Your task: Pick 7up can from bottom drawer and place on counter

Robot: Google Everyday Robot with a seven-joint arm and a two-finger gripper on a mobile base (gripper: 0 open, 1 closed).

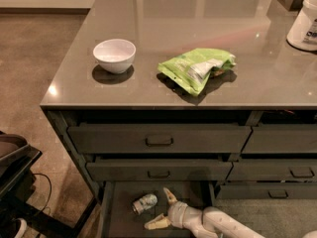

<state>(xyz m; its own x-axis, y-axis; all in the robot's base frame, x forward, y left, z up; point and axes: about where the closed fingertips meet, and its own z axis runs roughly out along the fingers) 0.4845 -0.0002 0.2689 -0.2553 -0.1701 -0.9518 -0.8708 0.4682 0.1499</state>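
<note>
Lowest and nearest, the bottom drawer (119, 217) stands open, with the 7up can (144, 203) lying on its side on the drawer floor, left of centre. Reaching in from the right, the gripper (159, 210) has its two fingers spread wide, the can at their mouth, unclamped. Above are closed drawers (158, 139) with loop handles. Farther back, the counter (148, 90) holds a white bowl (114, 55) at left, a lime-green snack bag (195, 68) to its right, and a white tub (304, 21) far right.

The one camera looks down from high and quite near onto the glossy grey-brown counter (148, 19); the cream two-finger gripper (163, 210) is bottom middle, in the open dark drawer (123, 223).
</note>
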